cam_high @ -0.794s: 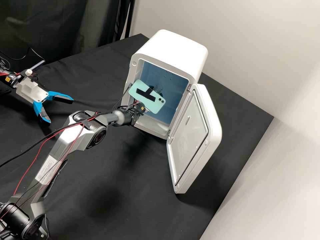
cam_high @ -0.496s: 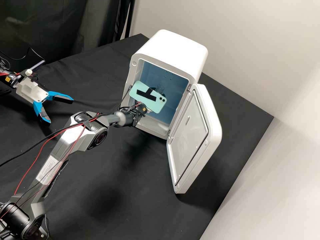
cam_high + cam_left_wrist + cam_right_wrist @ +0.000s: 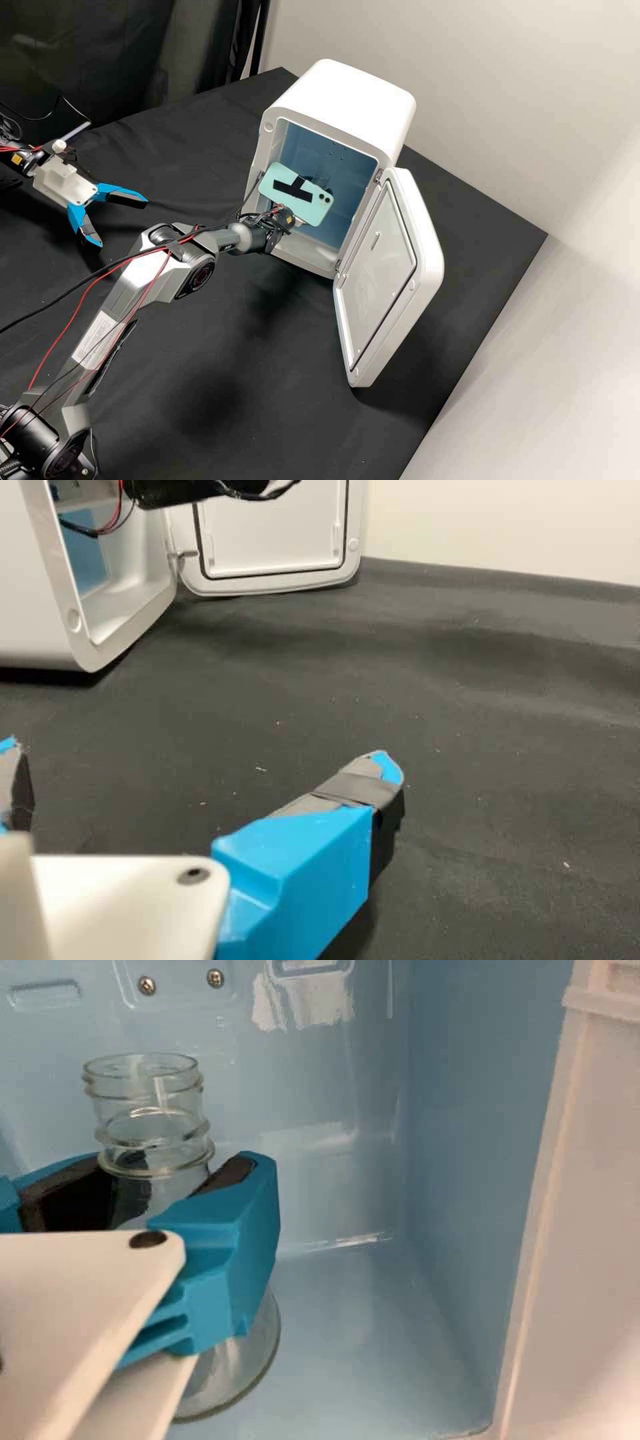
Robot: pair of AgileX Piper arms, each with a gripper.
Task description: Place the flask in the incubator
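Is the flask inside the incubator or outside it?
Inside: the flask stands upright, neck up, in the blue chamber of the incubator, the right claw shut around its neck.

A black cloth-covered tabletop (image 3: 267, 373) spans most of the high view, its right edge running diagonally from middle right down to the bottom. A plain white wall (image 3: 533, 80) fills the upper right. Below that edge, at lower right, lies a pale surface (image 3: 553, 387) (floor or wall, I cannot tell). Dark drapery (image 3: 133, 47) hangs in folds at upper left. In the left wrist view, small pale specks (image 3: 260, 770) dot the cloth.
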